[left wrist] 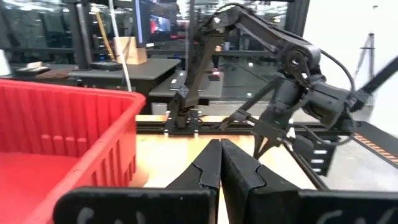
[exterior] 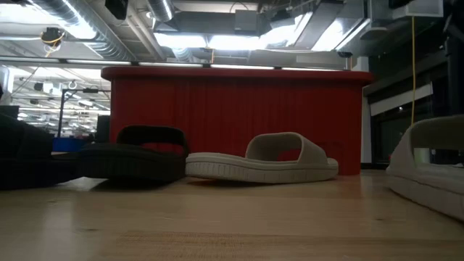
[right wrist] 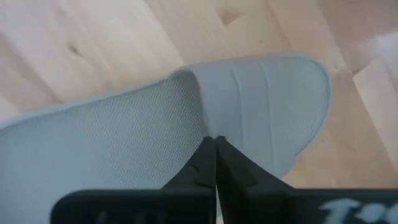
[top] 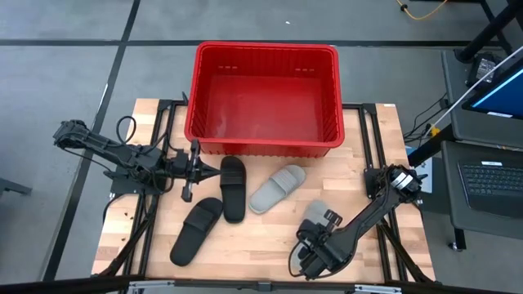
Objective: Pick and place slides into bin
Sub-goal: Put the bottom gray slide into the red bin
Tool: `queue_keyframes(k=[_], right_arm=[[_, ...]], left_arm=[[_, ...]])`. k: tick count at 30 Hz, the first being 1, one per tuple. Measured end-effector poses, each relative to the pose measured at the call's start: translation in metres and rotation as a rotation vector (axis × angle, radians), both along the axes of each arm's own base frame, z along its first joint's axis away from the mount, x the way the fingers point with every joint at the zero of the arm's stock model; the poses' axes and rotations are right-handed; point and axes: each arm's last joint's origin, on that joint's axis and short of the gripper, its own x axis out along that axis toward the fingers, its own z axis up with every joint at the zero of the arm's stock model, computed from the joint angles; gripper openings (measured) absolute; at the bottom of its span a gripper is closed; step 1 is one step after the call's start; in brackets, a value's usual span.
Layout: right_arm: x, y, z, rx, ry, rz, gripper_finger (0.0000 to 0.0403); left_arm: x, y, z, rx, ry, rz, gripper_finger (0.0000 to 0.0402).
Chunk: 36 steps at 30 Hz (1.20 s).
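four slides lie on the wooden table (top: 261, 245), none in the bin. one black slide (top: 233, 188) sits just near of the bin's near wall, left of centre; a 2nd black slide (top: 197, 230) lies nearer and further left, its far end touching or almost touching the 1st. a grey slide (top: 277, 188) lies angled just right of the 1st black one, toe twd the bin. the other grey slide (top: 314, 217) is nearer and to the right, partly under the right arm. red bin (top: 263, 98) stands at the table's far edge, centre, nothing in it.

right gripper (right wrist: 215, 163) hangs over that near grey slide, fingers pressed together, pinching nothing. left gripper (left wrist: 220, 165) is at table left, just left of the 1st black slide, fingers also pressed together w/ nothing btwn them.
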Motion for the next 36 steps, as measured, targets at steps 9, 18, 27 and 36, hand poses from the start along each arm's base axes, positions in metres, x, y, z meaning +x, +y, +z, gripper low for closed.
queue_keyframes(k=[9,18,27,36], right_arm=[[0.008,0.009,0.020,0.049,-0.043,0.081,0.0001],[0.011,0.011,0.027,0.053,-0.082,0.082,0.0000],[0.015,0.013,0.052,0.029,-0.139,0.120,0.0000],[0.017,0.004,0.089,-0.028,-0.153,0.118,0.0000]], left_arm=[[0.000,-0.001,0.000,0.001,0.000,-0.024,0.0003],[0.000,-0.001,0.000,0.001,0.000,-0.024,0.0003],[0.000,-0.001,0.000,0.001,0.000,-0.024,0.0003],[0.000,-0.001,0.000,0.001,-0.001,-0.023,0.0002]])
